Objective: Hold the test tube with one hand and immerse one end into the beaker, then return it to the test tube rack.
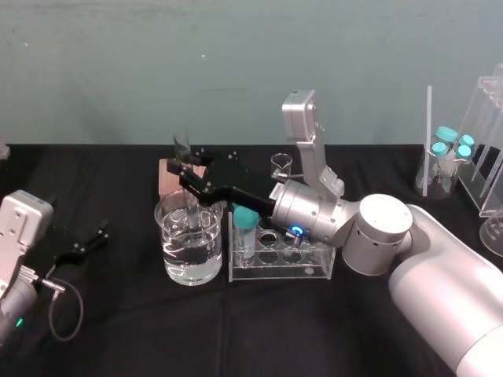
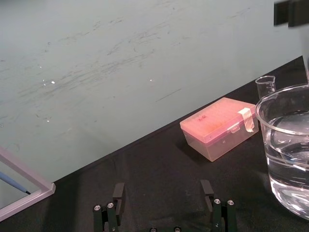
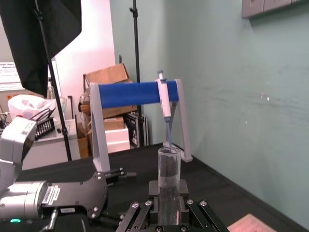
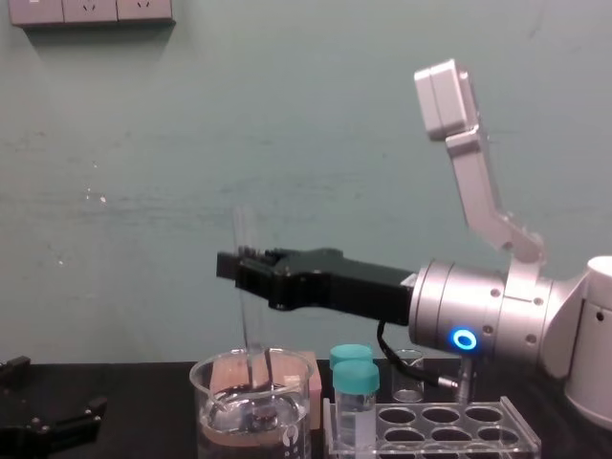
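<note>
Clr beaker (image 1: 174,263); teal caps (image 4: 355,369); pink box (image 2: 218,126)

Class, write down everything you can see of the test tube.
The test tube is a long, thin, clear glass tube with an open top and no cap. It stands almost upright, leaning slightly. The right gripper clamps it between its fingers on its upper part. The lower end reaches down inside the beaker, which holds water.

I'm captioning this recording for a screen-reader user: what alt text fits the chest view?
The right pincer holds the test tube upright with its lower end inside the beaker of clear liquid. Beside the beaker stands the test tube rack with two teal-capped vials; the left pincer lies idle at lower left.
</note>
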You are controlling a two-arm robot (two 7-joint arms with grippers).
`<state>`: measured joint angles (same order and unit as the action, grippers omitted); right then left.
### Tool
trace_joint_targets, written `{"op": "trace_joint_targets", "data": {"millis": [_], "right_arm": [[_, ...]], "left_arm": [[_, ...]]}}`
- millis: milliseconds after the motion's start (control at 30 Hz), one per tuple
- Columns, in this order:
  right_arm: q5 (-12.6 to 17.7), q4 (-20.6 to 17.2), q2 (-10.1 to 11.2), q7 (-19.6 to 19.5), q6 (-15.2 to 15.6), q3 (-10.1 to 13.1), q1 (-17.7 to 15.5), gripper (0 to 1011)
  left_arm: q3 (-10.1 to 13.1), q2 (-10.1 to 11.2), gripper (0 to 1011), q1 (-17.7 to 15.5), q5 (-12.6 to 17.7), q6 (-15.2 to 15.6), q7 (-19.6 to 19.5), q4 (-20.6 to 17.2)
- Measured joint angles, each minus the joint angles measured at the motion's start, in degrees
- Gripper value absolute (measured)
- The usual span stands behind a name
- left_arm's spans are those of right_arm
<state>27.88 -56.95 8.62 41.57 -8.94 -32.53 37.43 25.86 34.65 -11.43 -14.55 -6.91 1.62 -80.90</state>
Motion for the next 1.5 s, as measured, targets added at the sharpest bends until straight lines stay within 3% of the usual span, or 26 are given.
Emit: {"op": "trace_joint_targets", "data": {"millis": [300, 733, 967, 1167, 1500], "right_arm": [[0.48, -3.64, 0.94, -0.12, -1.15, 0.67, -0.15, 230], [1.83, -12.24, 3.99, -1.96, -2.25, 2.58, -2.13, 230], [0.97, -16.44, 6.82, -6.12, -3.79, 5.53, -3.52, 230], [-1.58, -20.39, 9.67, -11.96, -4.31, 9.59, -6.44, 230], [-4.21, -23.85, 12.14, -16.89, -1.02, 12.72, -12.55, 230]], "left_arm": [[0.0, 0.0, 1000, 0.0, 0.0, 0.0, 0.0, 0.0], [0.0, 0.0, 1000, 0.0, 0.0, 0.0, 0.0, 0.0], [0.0, 0.0, 1000, 0.0, 0.0, 0.0, 0.0, 0.0], [0.0, 0.0, 1000, 0.0, 0.0, 0.0, 0.0, 0.0], [0.0, 0.0, 1000, 0.0, 0.0, 0.0, 0.0, 0.0]]}}
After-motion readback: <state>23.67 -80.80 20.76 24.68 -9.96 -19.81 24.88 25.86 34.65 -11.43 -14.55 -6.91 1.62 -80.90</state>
